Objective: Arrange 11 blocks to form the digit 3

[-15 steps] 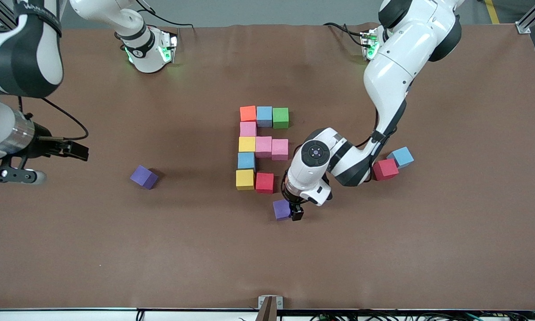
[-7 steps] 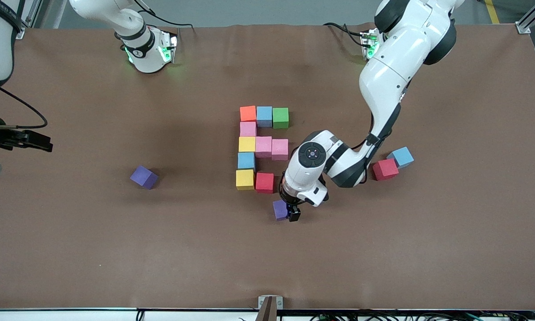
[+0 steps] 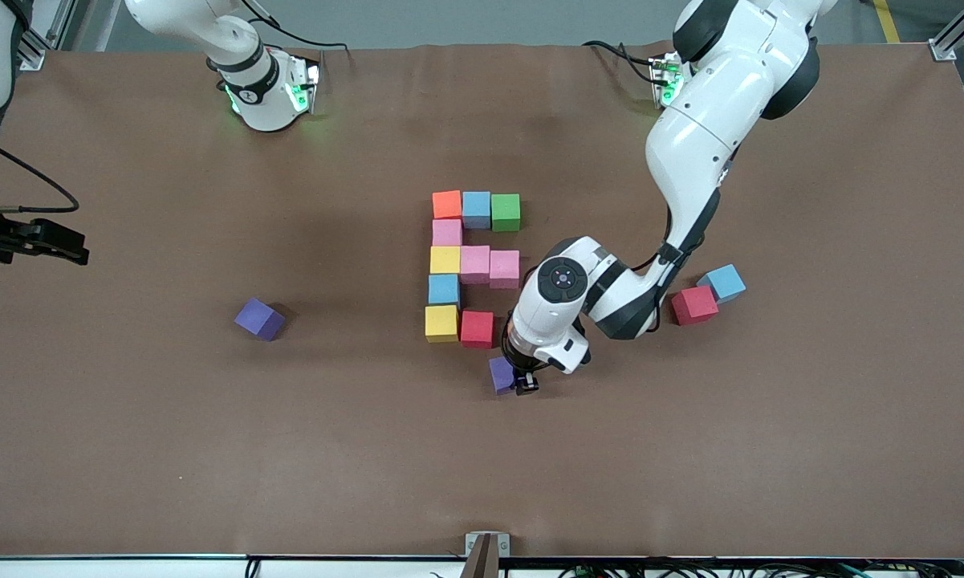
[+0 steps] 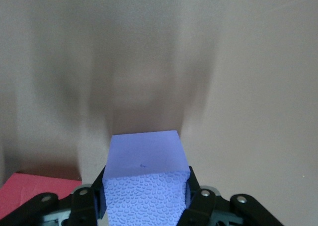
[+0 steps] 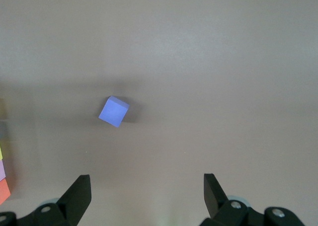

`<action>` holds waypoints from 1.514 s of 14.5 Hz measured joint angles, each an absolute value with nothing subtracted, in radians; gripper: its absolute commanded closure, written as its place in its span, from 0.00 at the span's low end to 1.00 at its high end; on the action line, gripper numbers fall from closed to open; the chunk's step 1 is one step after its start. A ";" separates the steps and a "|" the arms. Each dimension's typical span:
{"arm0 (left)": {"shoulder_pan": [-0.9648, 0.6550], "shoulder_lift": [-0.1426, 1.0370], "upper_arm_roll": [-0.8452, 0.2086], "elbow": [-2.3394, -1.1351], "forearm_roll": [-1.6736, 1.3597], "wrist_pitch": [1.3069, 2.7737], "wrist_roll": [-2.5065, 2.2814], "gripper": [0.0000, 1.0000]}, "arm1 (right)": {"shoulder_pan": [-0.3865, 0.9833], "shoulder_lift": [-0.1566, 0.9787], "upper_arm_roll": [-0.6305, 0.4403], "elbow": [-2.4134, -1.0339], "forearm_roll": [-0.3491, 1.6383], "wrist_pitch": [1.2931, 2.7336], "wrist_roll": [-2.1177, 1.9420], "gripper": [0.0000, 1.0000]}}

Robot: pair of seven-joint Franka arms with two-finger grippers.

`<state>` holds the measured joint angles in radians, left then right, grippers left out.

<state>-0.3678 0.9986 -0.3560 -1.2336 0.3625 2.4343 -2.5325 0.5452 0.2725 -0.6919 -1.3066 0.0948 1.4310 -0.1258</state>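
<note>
Fingers of the left gripper (image 3: 522, 384) are squeezed onto a small purple foam cube (image 3: 502, 375), low in the middle of the front view. In the left wrist view the purple cube (image 4: 145, 184) sits snug between the two black fingers (image 4: 89, 206).

The half-made number of coloured foam cubes (image 3: 473, 268) lies in the middle of the front view. Its bottom row has only a yellow cube (image 3: 441, 323) and a red cube (image 3: 477, 328), and the gripped cube is just lower in the frame than the red one.

I think this cube should fill the gap beside the red cube. To do it well, lift it a little, slide it in straight, and don't bump the red cube.

The right gripper (image 5: 146, 196) waits with its fingers wide apart, near the left edge of the front view, and another small purple foam cube (image 5: 114, 111) lies on the brown table (image 3: 209, 449) well apart from it.
</note>
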 measured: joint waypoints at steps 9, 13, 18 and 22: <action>-0.351 0.955 -0.355 -1.265 0.363 2.386 -2.453 0.81 | 0.315 0.266 -0.499 -1.301 0.113 1.353 -0.127 0.00; -0.364 0.917 -0.363 -1.348 0.363 2.383 -2.411 0.81 | 0.141 0.255 -0.332 -1.293 0.109 1.361 -0.129 0.00; -0.368 0.898 -0.384 -1.389 0.363 2.379 -2.406 0.81 | 0.077 0.205 -0.166 -1.299 0.016 1.367 -0.121 0.00; -0.357 0.874 -0.384 -1.420 0.363 2.378 -2.381 0.81 | 0.059 0.126 -0.153 -1.398 0.015 1.416 -0.121 0.00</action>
